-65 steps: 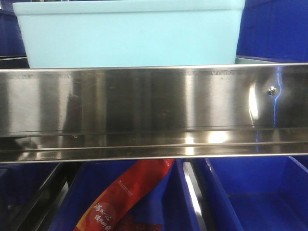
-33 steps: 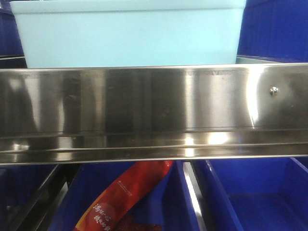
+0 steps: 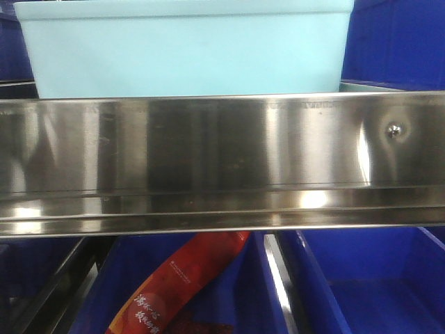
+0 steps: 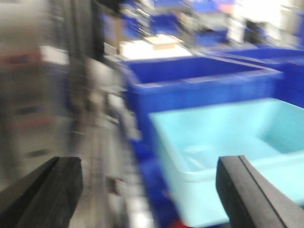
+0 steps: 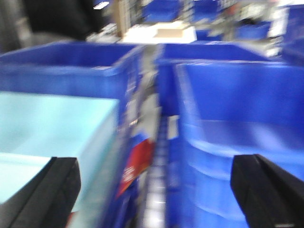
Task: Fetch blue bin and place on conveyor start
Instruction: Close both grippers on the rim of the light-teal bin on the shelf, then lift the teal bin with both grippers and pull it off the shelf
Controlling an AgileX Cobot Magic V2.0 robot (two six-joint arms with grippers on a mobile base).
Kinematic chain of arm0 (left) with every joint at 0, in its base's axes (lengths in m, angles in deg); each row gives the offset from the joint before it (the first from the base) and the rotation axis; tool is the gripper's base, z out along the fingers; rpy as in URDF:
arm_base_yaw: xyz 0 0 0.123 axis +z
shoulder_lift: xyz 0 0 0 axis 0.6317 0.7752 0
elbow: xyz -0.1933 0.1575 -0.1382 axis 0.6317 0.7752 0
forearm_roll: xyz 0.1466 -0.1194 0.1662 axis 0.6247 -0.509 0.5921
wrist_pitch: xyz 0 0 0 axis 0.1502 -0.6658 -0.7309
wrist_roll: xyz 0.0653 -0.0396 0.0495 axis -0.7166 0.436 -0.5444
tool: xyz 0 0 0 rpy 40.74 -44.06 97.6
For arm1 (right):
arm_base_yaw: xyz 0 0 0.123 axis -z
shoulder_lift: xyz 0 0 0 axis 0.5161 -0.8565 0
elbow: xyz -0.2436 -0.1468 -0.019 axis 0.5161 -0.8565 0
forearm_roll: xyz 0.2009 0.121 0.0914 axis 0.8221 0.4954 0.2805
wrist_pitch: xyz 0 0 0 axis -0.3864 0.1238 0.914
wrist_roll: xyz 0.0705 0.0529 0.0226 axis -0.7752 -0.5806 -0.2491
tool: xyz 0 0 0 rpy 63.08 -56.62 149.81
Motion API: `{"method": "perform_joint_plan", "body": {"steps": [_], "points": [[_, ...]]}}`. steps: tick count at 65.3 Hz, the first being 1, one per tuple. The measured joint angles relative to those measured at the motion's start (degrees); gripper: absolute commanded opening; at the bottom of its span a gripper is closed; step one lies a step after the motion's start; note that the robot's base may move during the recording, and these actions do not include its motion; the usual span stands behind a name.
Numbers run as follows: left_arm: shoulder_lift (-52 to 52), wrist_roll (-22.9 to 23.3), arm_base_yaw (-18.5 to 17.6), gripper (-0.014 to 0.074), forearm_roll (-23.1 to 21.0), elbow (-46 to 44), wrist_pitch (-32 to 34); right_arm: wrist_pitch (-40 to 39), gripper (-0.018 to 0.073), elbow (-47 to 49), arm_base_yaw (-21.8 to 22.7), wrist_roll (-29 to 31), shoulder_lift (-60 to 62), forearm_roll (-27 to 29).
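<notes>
since both pincers stand wide apart and hold nothing, the step in hand looks like the reach for the bin (image 3: 184, 52); the fetch itself is not yet begun. in the front view the bin sits just behind the steel rail (image 3: 208, 160), its near wall showing above the rail's top edge. dark blue bins (image 3: 393, 42) flank it, and a red packet (image 3: 184, 278) lies in one below.

the left pincer (image 4: 149, 190) sees the bin's left end at the right of its view. the right pincer (image 5: 156, 194) sees the bin's right end at the left of its view, with the packet in the gap beside it and a dark blue bin further right.

a good grasp probably means one pincer on each end wall, one finger inside the rim and one outside. the right pincer seems to sit over the gap, so it likely needs to come left before closing, clear of the neighbour. both should clamp at matching height and lift together, level, high enough to pass the rail. both wrist views are blurred, so fine clearances are hard to judge. the conveyor is not in view.
</notes>
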Motion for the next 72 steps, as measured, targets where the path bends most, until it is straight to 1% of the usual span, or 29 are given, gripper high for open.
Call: {"method": "perform_joint_plan", "body": {"steps": [5,11,18,27,36,42,49,53,60,72], "points": [[5.42,-0.14,-4.33,0.0476,-0.77,-4.0,-2.65,2.16,0.0538,3.73,-3.28,0.28,-4.69,0.0],[12.91,-0.14,-7.61,0.0473,-1.37,-9.41,-6.73,4.94,0.0538,8.57,-6.34,0.4,-11.49,0.12],[21.82,1.51,-8.92,0.0473,-2.39,-16.05,-11.02,9.2,0.0538,16.73,-8.84,0.51,-19.69,0.12],[33.51,5.26,-9.06,0.0473,-2.7,-26.64,-17.6,15.82,0.0538,28.08,-9.83,-0.54,-30.94,0.22],[44.85,7.56,-9.06,0.0473,-2.01,-38.24,-24.15,24.0,0.0538,40.85,-9.96,-5.51,-42.17,-1.59],[51.8,10.06,-9.06,0.0473,0.65,-45.43,-29.35,30.06,0.0538,48.69,-10.33,-8.52,-49.05,-4.34],[59.06,11.13,-9.06,0.0473,3.28,-51.81,-34.53,34.82,0.0538,55.35,-10.85,-10.42,-55.78,-6.52],[62.52,11.37,-9.06,0.0473,3.85,-54.34,-36.58,36.0,0.0538,57.67,-11.12,-10.42,-59.64,-6.74],[66.86,11.44,-8.28,0.0473,3.86,-56.1,-38.04,36.45,0.0538,59.41,-11.61,-11.02,-64.49,-6.88],[71.55,11.44,-5.22,0.0473,3.55,-56.49,-38.9,36.34,0.0538,59.51,-11.71,-11.35,-70.55,-6.88]]}}
